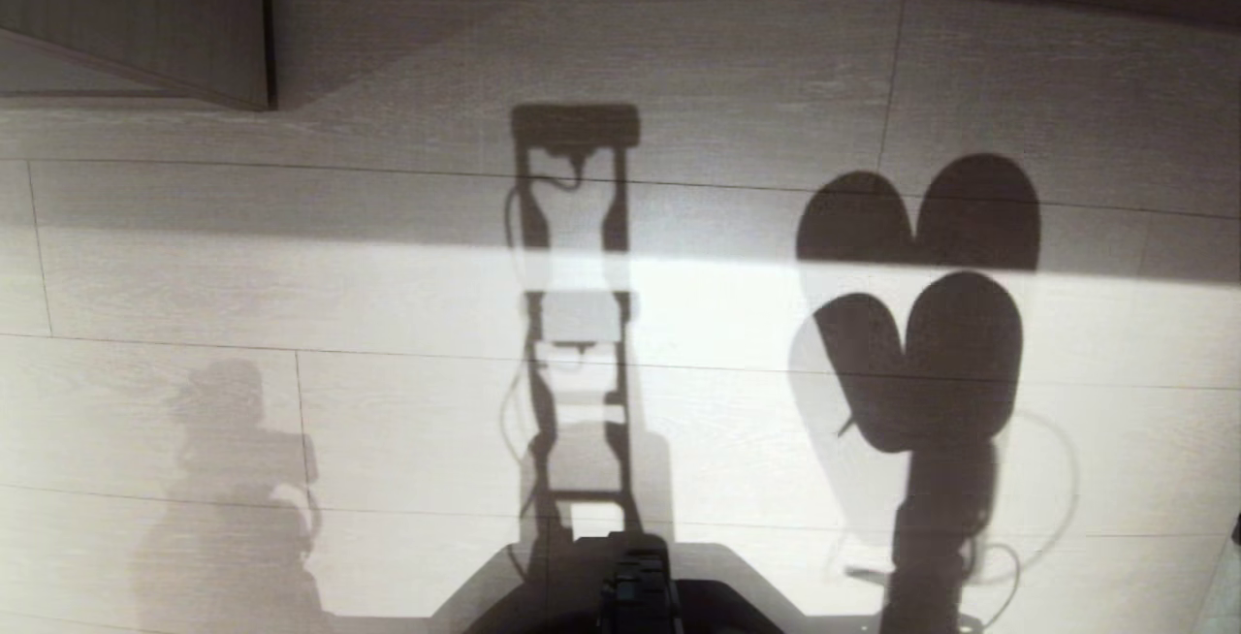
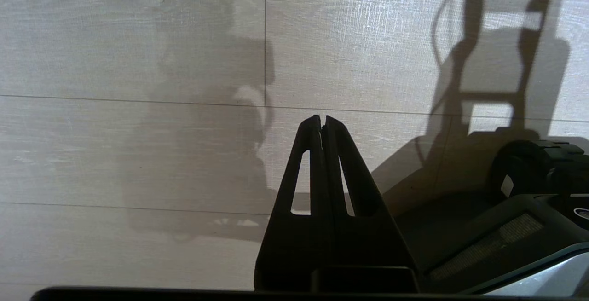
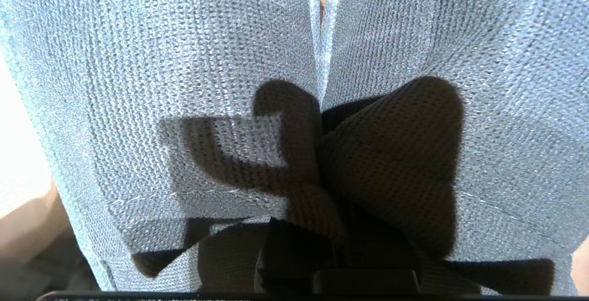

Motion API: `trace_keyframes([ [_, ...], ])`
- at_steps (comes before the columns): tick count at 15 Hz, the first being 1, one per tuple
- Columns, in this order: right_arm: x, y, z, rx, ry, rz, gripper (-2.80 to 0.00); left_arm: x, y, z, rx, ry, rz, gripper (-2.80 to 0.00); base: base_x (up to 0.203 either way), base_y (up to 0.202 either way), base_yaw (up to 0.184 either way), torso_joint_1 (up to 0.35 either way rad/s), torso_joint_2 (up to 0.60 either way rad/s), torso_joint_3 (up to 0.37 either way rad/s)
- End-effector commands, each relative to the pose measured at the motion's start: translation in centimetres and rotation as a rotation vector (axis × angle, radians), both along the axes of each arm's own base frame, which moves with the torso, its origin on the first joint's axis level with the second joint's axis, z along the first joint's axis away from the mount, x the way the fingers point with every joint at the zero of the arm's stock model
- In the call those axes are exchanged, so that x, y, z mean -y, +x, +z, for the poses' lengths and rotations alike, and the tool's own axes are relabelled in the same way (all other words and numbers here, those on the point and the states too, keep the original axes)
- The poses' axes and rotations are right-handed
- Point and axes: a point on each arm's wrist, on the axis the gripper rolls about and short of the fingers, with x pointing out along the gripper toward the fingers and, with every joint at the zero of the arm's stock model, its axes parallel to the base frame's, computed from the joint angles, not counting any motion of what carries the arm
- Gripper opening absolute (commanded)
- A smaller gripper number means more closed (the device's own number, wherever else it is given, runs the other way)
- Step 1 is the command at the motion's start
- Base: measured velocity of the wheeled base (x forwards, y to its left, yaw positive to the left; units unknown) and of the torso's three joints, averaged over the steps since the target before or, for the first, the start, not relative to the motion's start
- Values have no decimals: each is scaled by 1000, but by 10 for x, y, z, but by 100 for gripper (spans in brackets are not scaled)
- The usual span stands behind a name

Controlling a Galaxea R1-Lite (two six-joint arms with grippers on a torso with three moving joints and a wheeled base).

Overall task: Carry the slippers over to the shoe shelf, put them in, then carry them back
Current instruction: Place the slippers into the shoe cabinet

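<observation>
Grey-blue knit fabric fills our right wrist view: two slippers (image 3: pixel 193 84), counted one beside the other, their inner edges pressed together along a narrow seam-like gap. Our right pincer (image 3: pixel 322 227) is clenched on them at the open back ends, where its dark shadow falls over the cloth. So the pair hangs from that one grip, toes pointing away from the wrist.

From the head view we see the shadow of the same pair of slippers (image 1: pixel 921 363) as a dark heart-shaped outline on the floor (image 1: pixel 291 304), on the right side, with the right pincer (image 1: pixel 936 479) below it in silhouette and thin cables looping beside the arm. Just beyond lies one matching shadow of the two toes on the pale planks.

Our left pincer (image 2: pixel 323 124) is clenched too, its two black fingers meeting at the tips with nothing between them, pointing at bare floor. Part of our base (image 2: pixel 529 199) shows dark beside it.

Nearest the camera in the head view sits the front of the base (image 1: pixel 635 586). Farther out, our trunk's ladder-like shadow runs up the middle of the boards, crossed by one bright band of light. At the far left corner stands one pale wood-grain panel (image 1: pixel 136 14) with a dark edge.
</observation>
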Motion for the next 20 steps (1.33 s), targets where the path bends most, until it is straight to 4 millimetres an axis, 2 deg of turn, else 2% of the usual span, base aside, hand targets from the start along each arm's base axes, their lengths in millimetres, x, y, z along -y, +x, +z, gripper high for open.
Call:
trace_keyframes([
  [1, -1, -29, -17, 68, -5, 14, -280, 0, 0, 0, -1, -1, 0, -280, 0, 0, 0, 0, 0, 0],
  [3, -1, -35, -41, 8, -6, 22, -280, 0, 0, -1, 0, -1, 0, -280, 0, 0, 0, 0, 0, 0],
  [7, 2, -12, -86, -80, 17, -59, -280, 0, 0, 0, -1, -1, 0, -280, 0, 0, 0, 0, 0, 0],
  [9, 2, -9, -92, -87, 31, -84, -280, 0, 0, 0, 0, -1, 0, -280, 0, 0, 0, 0, 0, 0],
  [13, 4, -8, -109, -250, 39, -165, -280, 0, 0, 0, -1, -1, 0, -280, 0, 0, 0, 0, 0, 0],
  [20, 4, -8, -108, -243, 45, -166, -280, 0, 0, 0, -1, -2, 0, -280, 0, 0, 0, 0, 0, 5],
])
